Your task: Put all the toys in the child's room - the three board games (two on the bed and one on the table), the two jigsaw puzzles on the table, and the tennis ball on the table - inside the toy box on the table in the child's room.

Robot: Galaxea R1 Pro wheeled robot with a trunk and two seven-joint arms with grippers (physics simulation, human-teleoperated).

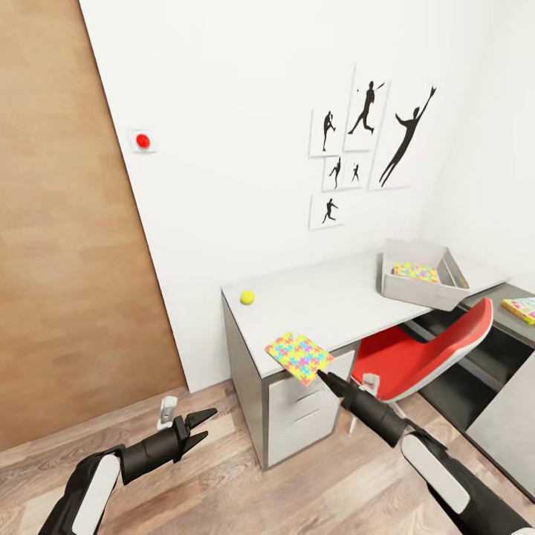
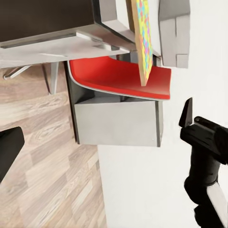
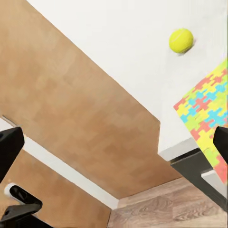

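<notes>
A multicoloured jigsaw puzzle (image 1: 299, 357) lies on the pale table (image 1: 334, 297), one corner overhanging the front edge. My right gripper (image 1: 325, 377) hangs just below that corner, open. In the right wrist view the puzzle (image 3: 206, 116) sits beside one of its fingers (image 3: 221, 140), with nothing clamped. The tennis ball (image 1: 247, 297) rests near the table's left end. At the back right stands the grey toy box (image 1: 416, 291) with a flat multicoloured piece (image 1: 414, 272) inside. A colourful board game (image 1: 520, 308) lies on the lower dark top. My left gripper (image 1: 202, 425) is open, low over the floor.
A red chair (image 1: 435, 345) is tucked under the table, right of the drawer cabinet (image 1: 297, 416). A brown wooden door (image 1: 67, 223) fills the left. Black silhouette posters (image 1: 368, 141) hang on the white wall. Wood-plank floor (image 1: 245, 498) lies open before the table.
</notes>
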